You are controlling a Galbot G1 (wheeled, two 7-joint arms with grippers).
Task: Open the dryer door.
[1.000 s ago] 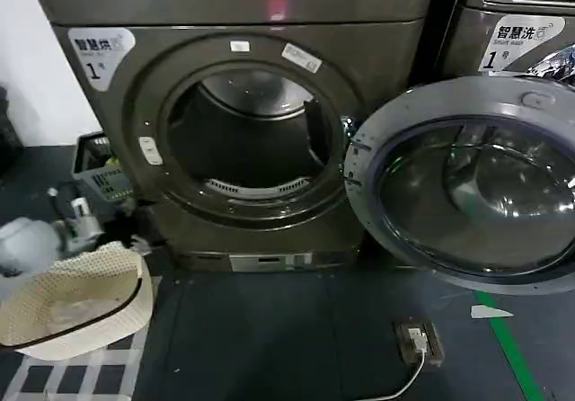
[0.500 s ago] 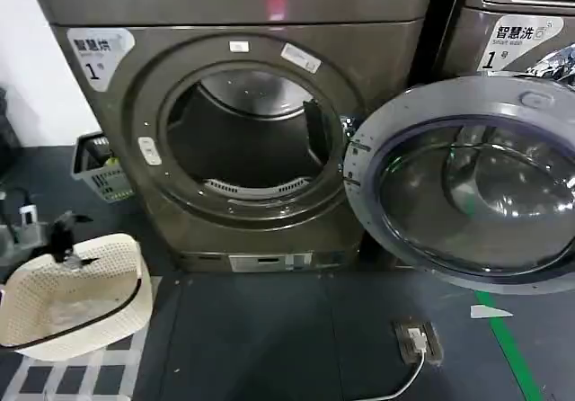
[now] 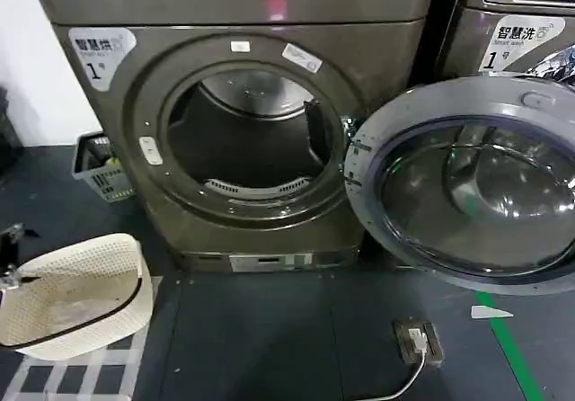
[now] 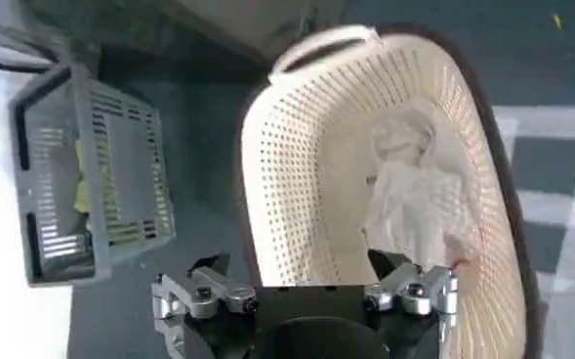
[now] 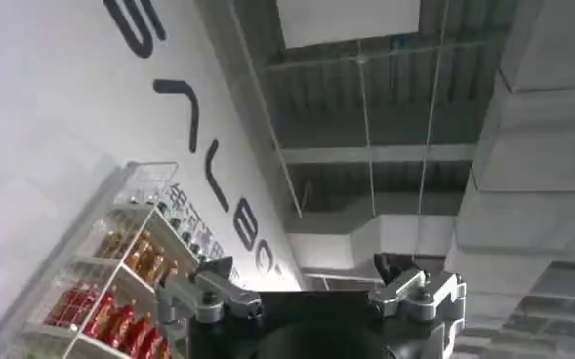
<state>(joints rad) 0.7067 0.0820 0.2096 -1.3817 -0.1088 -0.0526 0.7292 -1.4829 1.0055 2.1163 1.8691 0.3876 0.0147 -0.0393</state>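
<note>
Looking down from the head camera, I saw the dryer door (image 3: 472,181) swung fully open to the right of the bronze-grey dryer (image 3: 243,113), hanging by its hinge at the right side of the drum opening (image 3: 252,140). Its grey inner face and tinted glass centre faced me, and it covered much of the lower front of the neighbouring machine (image 3: 517,32). The drum was dark and bare inside.

I had the left gripper (image 4: 305,278) low at the left edge of the floor, above the near rim of the cream laundry basket (image 3: 76,293). Through the left wrist camera its jaws stood wide apart and held nothing. A crumpled white cloth (image 4: 409,200) lay in that basket. A small grey crate (image 3: 101,172) stood on the floor by the dryer's lower left corner, near the cream basket but apart from it.

I saw the right gripper (image 5: 307,283) through its own wrist camera, pointed up toward a ceiling and a wall with a shelf of goods (image 5: 111,283), its jaws wide and empty too.

A floor socket (image 3: 419,340) with a white cable sat on the dark floor in front of the open door.
</note>
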